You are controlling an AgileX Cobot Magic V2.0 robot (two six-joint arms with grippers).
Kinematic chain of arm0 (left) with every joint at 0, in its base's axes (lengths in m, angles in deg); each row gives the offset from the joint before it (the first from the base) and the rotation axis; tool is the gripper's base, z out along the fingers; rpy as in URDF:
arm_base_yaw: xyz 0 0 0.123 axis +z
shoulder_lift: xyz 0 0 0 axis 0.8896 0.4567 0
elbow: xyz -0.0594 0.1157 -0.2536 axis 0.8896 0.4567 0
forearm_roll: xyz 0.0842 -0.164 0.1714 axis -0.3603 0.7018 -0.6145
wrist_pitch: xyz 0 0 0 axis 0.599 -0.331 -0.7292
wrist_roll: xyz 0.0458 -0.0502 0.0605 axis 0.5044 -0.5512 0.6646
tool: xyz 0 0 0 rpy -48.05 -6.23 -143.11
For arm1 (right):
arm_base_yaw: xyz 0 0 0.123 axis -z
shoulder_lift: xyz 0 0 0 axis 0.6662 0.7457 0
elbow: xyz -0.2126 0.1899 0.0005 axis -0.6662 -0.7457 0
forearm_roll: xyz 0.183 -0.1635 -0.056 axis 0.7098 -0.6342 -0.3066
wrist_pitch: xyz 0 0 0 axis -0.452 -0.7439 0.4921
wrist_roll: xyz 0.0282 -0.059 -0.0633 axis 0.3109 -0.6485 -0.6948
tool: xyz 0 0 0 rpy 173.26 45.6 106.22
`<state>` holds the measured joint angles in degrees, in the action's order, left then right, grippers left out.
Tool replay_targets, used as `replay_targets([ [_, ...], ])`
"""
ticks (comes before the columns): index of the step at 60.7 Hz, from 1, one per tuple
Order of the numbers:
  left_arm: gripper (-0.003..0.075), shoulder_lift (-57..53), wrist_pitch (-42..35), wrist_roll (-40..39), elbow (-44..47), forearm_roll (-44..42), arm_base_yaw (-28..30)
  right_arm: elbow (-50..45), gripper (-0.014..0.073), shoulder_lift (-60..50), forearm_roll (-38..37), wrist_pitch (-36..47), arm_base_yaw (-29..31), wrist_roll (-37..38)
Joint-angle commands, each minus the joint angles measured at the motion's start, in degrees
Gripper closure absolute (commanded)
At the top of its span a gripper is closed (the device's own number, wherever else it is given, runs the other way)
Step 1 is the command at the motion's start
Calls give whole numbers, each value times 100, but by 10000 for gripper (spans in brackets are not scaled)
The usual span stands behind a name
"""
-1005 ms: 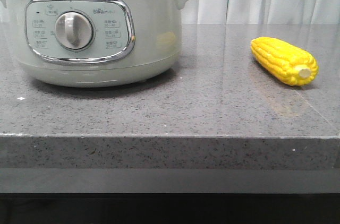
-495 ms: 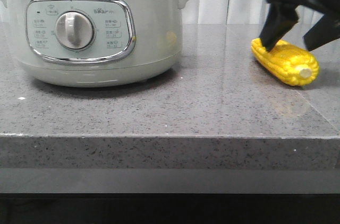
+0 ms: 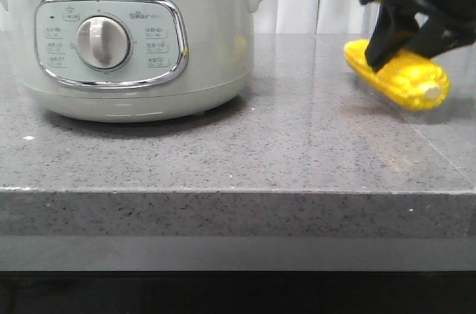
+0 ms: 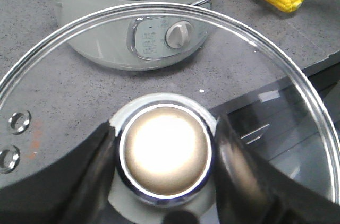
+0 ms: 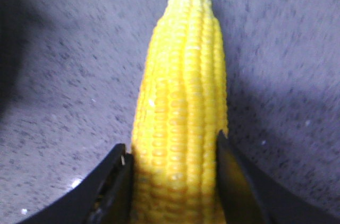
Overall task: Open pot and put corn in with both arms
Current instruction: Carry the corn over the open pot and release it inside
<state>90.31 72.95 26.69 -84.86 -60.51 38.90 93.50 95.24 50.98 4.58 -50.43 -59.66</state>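
Since half a second ago your right claw (image 3: 405, 46) has closed in on the corn (image 3: 398, 76), and the cob has shifted a little toward the pot and tipped, its pointed end now raised off the table (image 3: 297, 150). You can see in the right wrist view that both dark fingers (image 5: 109, 187) press against the sides of the corn (image 5: 183, 118), pinching it across its thicker part, with the tapered tip pointing away from the claw. From the front, the pale stub end faces toward the table's near edge on the right.

Your left claw (image 4: 164, 155) is clamped on the round metal knob (image 4: 164, 152) of the glass lid (image 4: 276, 75), one finger on each side, holding the lid up above the table. Through the glass you see the pot (image 4: 106, 33) standing open, its shiny steel bowl exposed and its dial facing the near edge. Pot and corn are well apart, the pot on the table and the corn just off it
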Motion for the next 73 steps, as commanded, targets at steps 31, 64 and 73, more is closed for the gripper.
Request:
replay_targets([
  [31,521,44,-798,-39,-190,190,-44,3086,348,60,69,432,-1715,-306],
  [64,521,44,-798,-39,-190,190,-44,3799,104,1365,73,207,-2462,-306],
  [73,521,44,-798,-39,-190,190,-44,3874,102,1229,73,177,-2457,-306],
])
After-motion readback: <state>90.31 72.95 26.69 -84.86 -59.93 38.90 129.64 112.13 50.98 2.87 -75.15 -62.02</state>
